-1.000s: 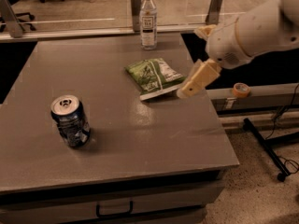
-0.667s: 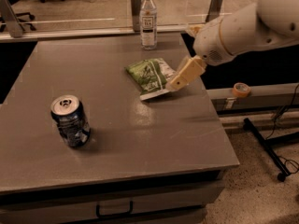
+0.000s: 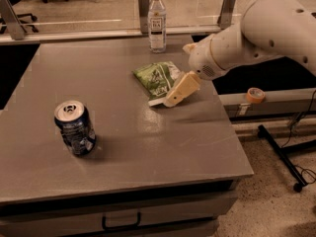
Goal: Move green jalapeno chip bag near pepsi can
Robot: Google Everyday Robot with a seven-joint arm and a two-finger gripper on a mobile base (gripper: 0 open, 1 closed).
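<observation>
Grey table (image 3: pixel 148 152) fills the view, and the white arm (image 3: pixel 256 33) comes in from the right side over its far right part. The green jalapeno chip bag (image 3: pixel 155 77) lies flat on the far right-centre of the table, just in front of a clear bottle (image 3: pixel 157 21). The bag is crinkly green with a white label patch and a pale sealed edge on the near side, and its long axis seems roughly left-right, a bit skewed. The pepsi can (image 3: pixel 75 128) stands upright near the left front, well apart from the bag, dark blue with a silver top. The gripper (image 3: pixel 175 94) sits low at the bag's near right corner, touching or just beside it, with the bag to its left and slightly farther back. It is still open, not clamped. The next move likely drags or carries the bag left and forward toward the can.
</observation>
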